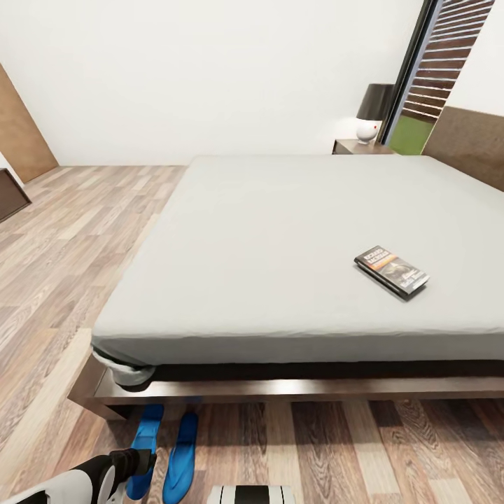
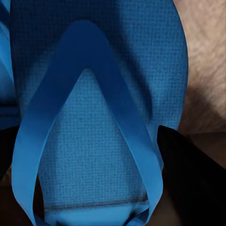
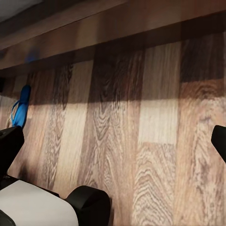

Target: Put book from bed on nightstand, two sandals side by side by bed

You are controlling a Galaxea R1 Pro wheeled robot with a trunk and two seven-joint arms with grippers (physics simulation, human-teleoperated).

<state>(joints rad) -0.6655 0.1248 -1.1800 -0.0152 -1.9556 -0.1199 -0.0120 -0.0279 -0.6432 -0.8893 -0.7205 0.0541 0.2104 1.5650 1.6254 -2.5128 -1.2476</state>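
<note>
Book (image 1: 391,271) flat on the bed (image 1: 294,231), well ahead & off to the right of the left gripper (image 2: 89,155). Two sandals (image 1: 164,448) side by side on the floor (image 1: 336,448), heels at the bed frame. Left gripper right over one sandal, dark fingers (image 2: 188,179) spread wide either side of sole, not closed on it. Right gripper (image 3: 113,141) wide open over bare floor, holding nothing. Nightstand (image 1: 360,147) w/ lamp (image 1: 373,112) at far corner.
</note>
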